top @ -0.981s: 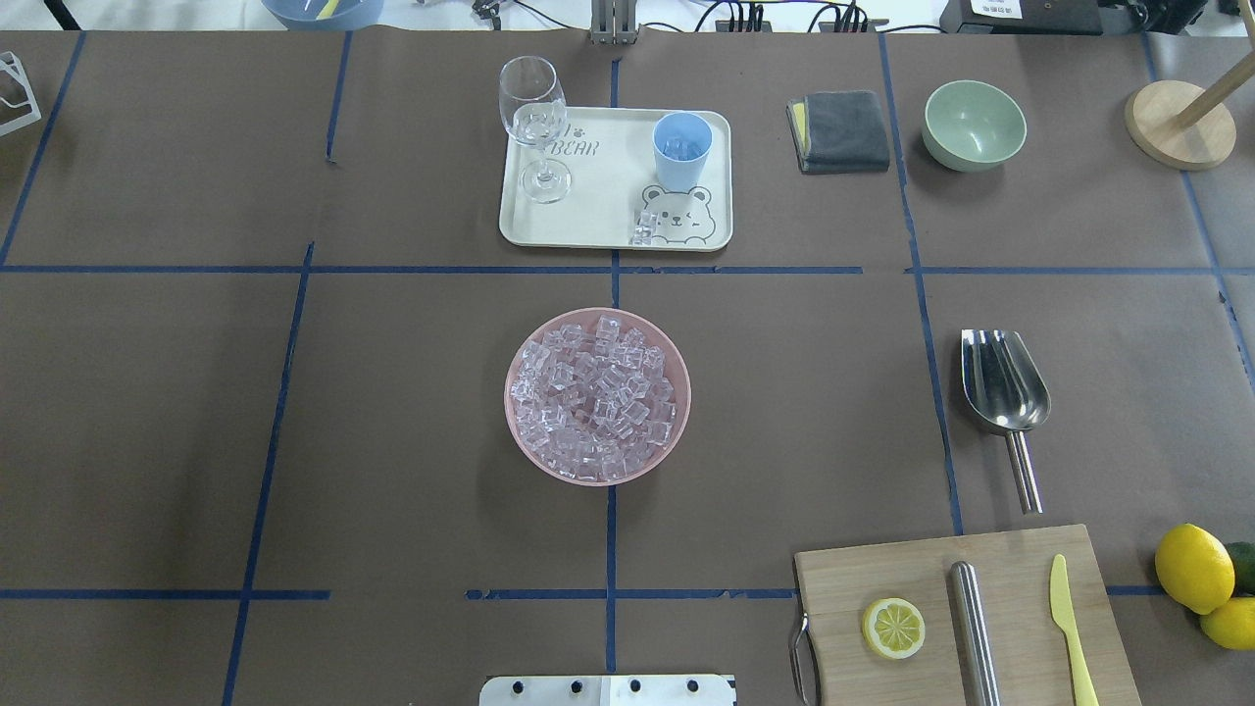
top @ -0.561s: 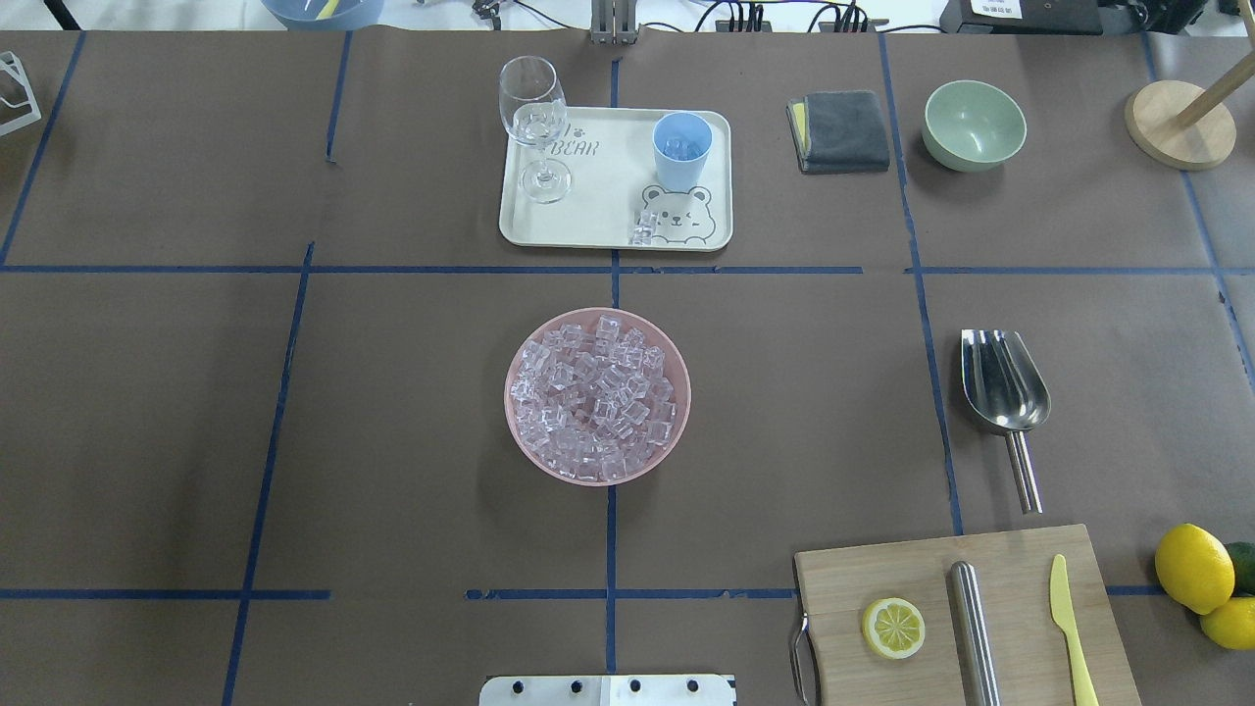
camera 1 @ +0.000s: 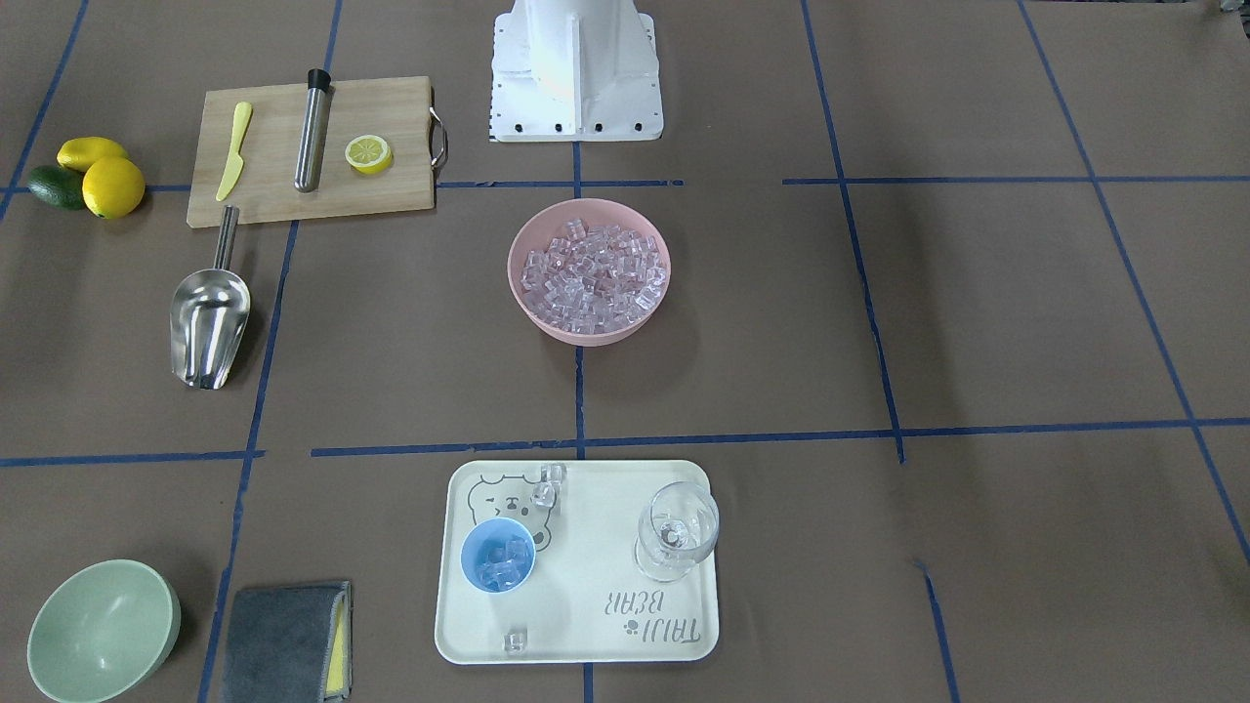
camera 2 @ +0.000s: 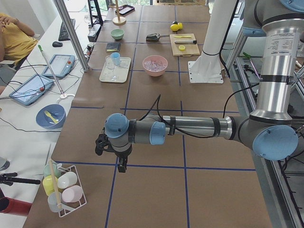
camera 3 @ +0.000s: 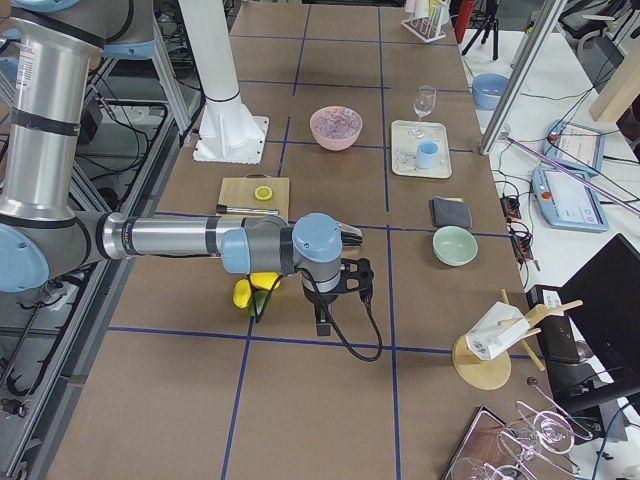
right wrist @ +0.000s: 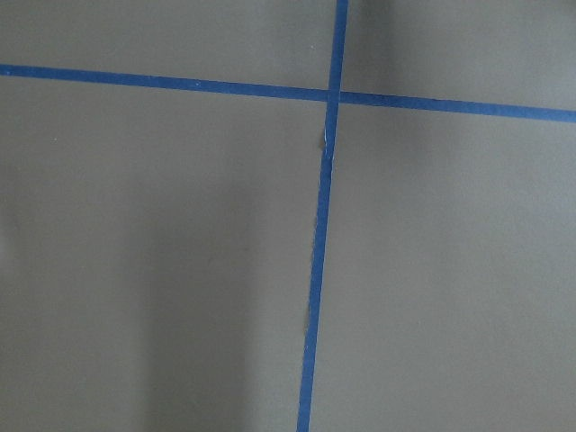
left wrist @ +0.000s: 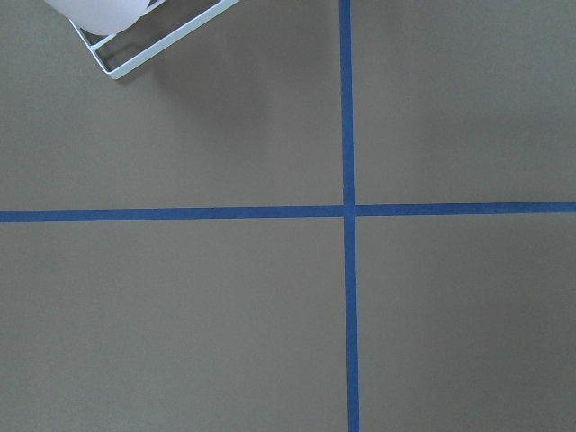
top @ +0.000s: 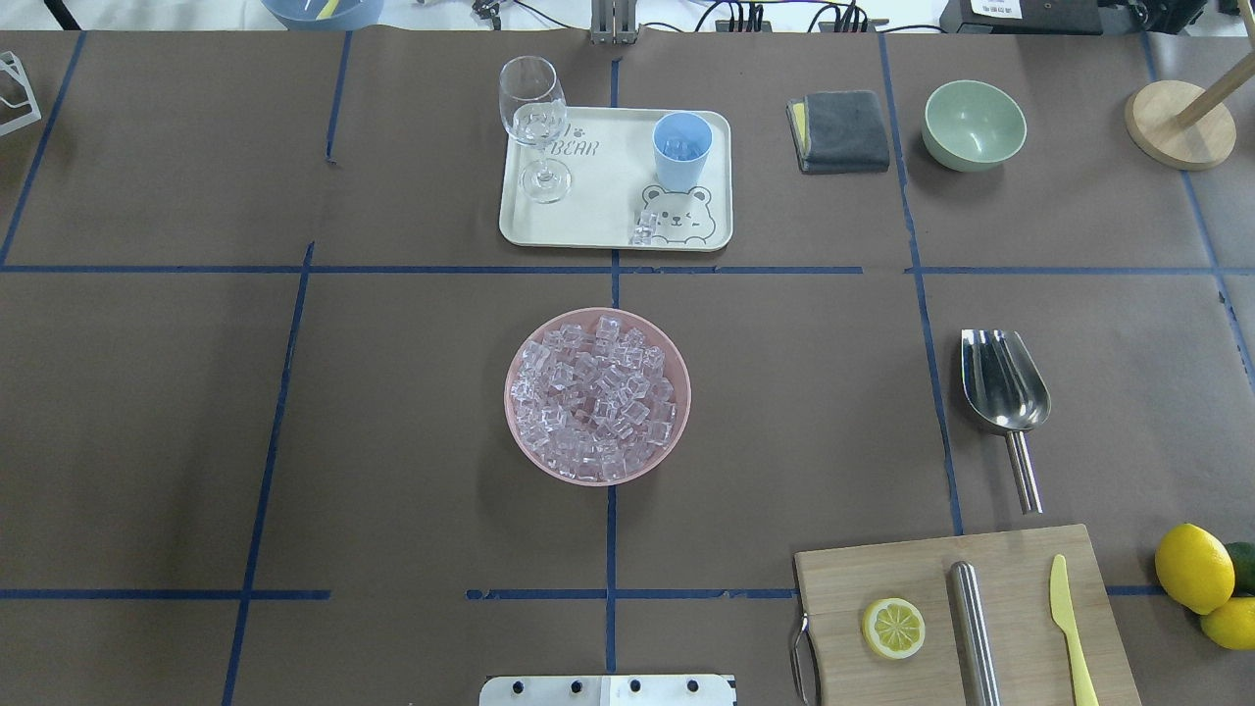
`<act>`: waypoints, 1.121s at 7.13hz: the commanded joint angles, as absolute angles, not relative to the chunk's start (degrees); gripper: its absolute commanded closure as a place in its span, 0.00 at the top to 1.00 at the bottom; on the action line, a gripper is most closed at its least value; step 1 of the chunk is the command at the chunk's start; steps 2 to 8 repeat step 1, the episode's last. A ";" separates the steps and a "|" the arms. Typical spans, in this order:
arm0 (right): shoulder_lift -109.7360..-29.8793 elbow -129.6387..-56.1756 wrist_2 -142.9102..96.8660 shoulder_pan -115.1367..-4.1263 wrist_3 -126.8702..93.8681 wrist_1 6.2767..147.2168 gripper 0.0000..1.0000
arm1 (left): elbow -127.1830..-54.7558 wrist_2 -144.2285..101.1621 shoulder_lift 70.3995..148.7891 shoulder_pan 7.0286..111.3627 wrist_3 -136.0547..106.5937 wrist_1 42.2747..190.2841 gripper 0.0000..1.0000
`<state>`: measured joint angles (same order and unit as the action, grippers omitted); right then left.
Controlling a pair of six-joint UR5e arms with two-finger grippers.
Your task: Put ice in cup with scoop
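Overhead view, read from left to right. At the table's (top: 196, 412) far left end, seen only in the side view, the left gripper (camera 2: 121, 165) hangs above the brown surface near a white wire rack (camera 2: 64, 192); its fingers are parted wide. A cream tray (top: 588, 211) carries an upright wine glass (top: 534, 123) at its left and the light-blue cup (top: 681, 149) at its right. The cup stands upright and holds a few cubes. Loose cubes lie on the tray beside a printed bear. Nearer the robot, the pink bowl (top: 518, 431) is heaped with ice (top: 596, 397). Right of the tray are a folded grey cloth (top: 841, 130) and a green bowl (top: 974, 124). The scoop (top: 1002, 387) lies flat on the table, handle toward the cutting board (top: 863, 574), well apart from both grippers. The board bears a lemon half (top: 893, 628), a steel tube (top: 974, 628) and a yellow knife (top: 1069, 628); whole lemons (top: 1193, 567) lie just beyond it. The right gripper (camera 3: 322, 322) hangs past those lemons; it is likewise open.
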<state>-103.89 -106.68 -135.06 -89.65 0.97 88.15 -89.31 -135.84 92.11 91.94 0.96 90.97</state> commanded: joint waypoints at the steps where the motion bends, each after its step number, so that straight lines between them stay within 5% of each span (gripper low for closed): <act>1: -103.89 -106.70 -135.09 -89.65 0.97 88.15 1.00 | -89.38 -135.79 92.11 91.93 0.97 91.05 1.00; 8: -103.89 -106.70 -135.09 -89.65 0.97 88.15 1.00 | -89.38 -135.79 92.11 91.93 0.97 91.05 1.00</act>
